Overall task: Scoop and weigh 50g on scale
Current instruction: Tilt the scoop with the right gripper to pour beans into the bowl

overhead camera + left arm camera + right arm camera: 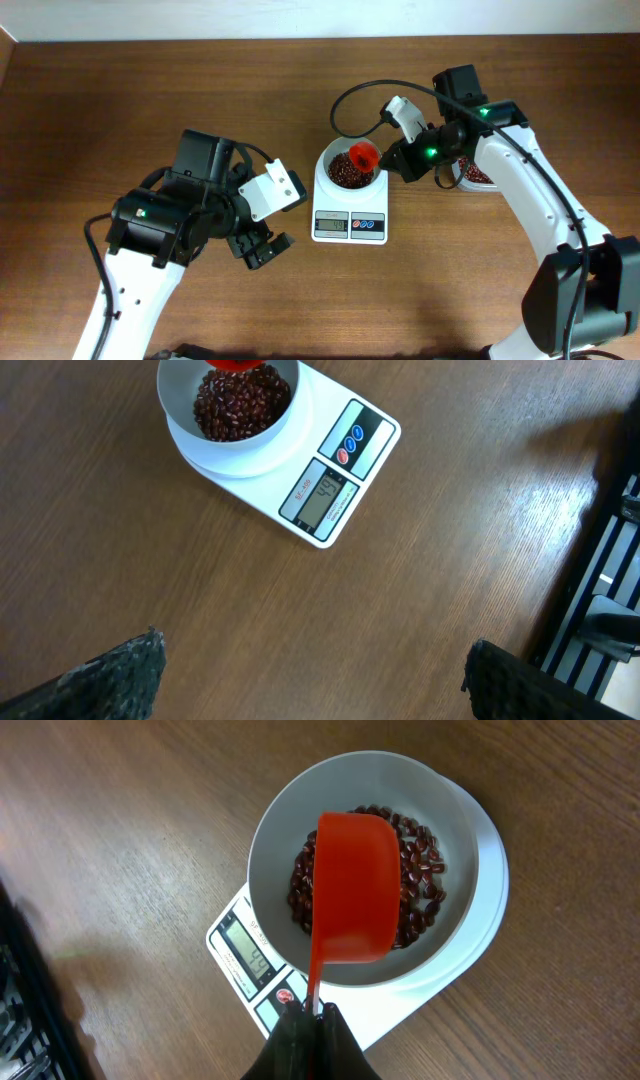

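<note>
just beside right tool (312, 1020): scale (243, 956), under held scoop (352, 890)

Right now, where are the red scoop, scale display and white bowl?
red scoop (350, 890), right wrist view, back of cup
scale display (321, 499), left wrist view, screen centre
white bowl (283, 825), right wrist view, bare inner wall
</note>
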`<state>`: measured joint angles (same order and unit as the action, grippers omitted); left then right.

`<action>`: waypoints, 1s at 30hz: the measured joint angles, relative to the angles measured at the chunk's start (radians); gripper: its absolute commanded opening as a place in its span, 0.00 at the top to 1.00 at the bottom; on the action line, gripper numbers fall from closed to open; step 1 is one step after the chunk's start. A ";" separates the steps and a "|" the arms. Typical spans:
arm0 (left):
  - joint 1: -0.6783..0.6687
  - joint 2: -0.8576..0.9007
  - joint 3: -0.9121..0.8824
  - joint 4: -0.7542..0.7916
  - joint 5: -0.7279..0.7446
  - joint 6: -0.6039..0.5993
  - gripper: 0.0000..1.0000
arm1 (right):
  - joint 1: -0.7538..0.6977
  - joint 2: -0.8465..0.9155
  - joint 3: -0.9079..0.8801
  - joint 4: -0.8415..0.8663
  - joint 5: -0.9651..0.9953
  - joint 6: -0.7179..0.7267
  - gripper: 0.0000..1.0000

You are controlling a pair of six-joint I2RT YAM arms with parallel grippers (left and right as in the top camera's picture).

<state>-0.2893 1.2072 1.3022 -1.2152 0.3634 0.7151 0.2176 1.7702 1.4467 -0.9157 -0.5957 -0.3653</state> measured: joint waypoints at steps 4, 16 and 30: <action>0.000 0.000 0.000 0.000 0.000 0.000 0.01 | 0.000 0.000 0.000 -0.006 0.000 0.000 0.96; 0.000 0.000 0.000 0.000 0.000 0.000 0.01 | 0.000 0.000 0.001 -0.008 0.000 0.003 0.96; 0.000 0.000 0.000 0.000 0.000 0.000 0.01 | 0.000 0.000 0.005 0.042 0.002 0.082 0.96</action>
<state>-0.2893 1.2072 1.3022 -1.2152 0.3637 0.7151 0.2176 1.7702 1.4513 -0.8742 -0.5934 -0.2836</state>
